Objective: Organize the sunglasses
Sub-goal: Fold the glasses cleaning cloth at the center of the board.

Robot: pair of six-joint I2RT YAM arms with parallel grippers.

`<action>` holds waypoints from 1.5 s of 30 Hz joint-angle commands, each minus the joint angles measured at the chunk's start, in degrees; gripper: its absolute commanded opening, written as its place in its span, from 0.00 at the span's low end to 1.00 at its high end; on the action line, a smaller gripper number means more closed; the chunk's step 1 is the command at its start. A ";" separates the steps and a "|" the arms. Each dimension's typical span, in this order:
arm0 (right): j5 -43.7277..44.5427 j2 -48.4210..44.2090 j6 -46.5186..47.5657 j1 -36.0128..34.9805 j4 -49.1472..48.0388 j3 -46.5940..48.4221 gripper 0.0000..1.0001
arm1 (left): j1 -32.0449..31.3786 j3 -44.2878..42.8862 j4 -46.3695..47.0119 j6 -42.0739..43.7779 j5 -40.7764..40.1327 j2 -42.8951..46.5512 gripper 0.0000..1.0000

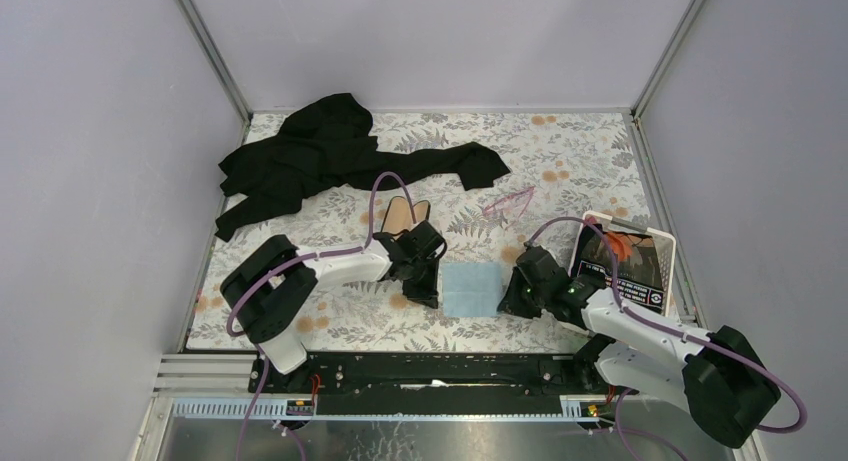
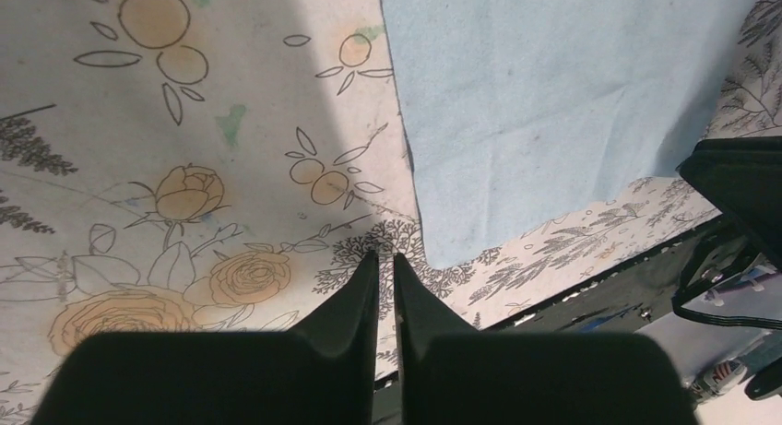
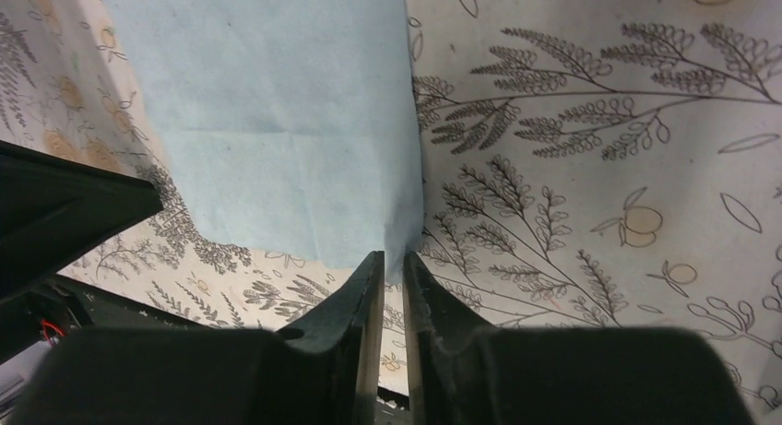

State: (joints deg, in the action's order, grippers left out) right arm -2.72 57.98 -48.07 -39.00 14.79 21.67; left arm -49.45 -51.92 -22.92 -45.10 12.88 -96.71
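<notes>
The sunglasses (image 1: 510, 203), with a thin pink frame, lie on the floral table behind the light blue cloth (image 1: 472, 288). The black case (image 1: 405, 218) lies open, tan lining up, behind my left gripper (image 1: 427, 293). In the left wrist view, my left gripper (image 2: 385, 256) is shut and empty, its tips just left of the near left corner of the cloth (image 2: 553, 102). In the right wrist view, my right gripper (image 3: 394, 256) is shut and empty, its tips at the near right corner of the cloth (image 3: 277, 121).
A black garment (image 1: 330, 156) is spread at the back left. A white tray (image 1: 672, 243) holding a black package stands at the right edge. The black rail (image 1: 430, 371) runs along the near table edge. Grey walls enclose the table.
</notes>
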 commanded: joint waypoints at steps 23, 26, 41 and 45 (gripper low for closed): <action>8.57 8.03 12.31 4.96 -0.85 12.30 0.34 | 1.00 -9.89 3.21 5.47 -18.79 -1.11 0.37; 5.21 12.65 14.46 7.47 -5.28 13.00 0.34 | 3.36 -12.23 2.09 6.76 -16.41 -3.62 0.36; -0.97 26.42 18.24 12.44 -14.19 14.52 0.33 | 5.86 -9.96 8.71 7.79 -6.05 -9.18 0.40; -1.38 27.39 18.09 12.44 -16.47 13.79 0.31 | 5.86 -9.66 8.97 7.90 -5.66 -10.04 0.42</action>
State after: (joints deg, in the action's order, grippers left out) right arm -3.09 83.53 -31.11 -26.94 0.43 35.75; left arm -43.44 -62.30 -16.23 -38.48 6.09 -104.92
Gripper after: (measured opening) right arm 0.324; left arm 0.419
